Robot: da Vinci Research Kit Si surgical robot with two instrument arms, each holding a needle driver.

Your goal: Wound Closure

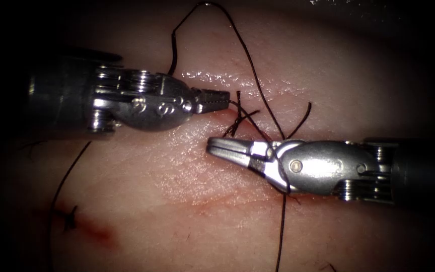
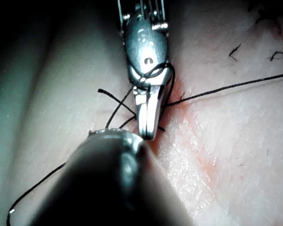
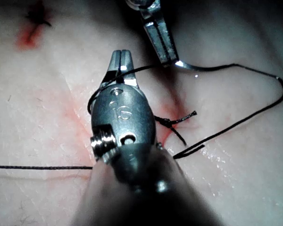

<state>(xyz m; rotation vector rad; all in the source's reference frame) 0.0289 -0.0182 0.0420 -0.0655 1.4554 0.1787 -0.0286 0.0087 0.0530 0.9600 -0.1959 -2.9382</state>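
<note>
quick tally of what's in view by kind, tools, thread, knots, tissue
tools: 2, left claw and right claw
thread strands: cannot tell how many separate pieces
knots: 2, one between the claws, one lower left
tissue: 1
total: 5 plus thread

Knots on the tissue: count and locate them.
2. One knot between the left gripper and right gripper; another knot lower left, beside red fluid. More may be hidden. Left holds thread; thread wraps right.
</note>
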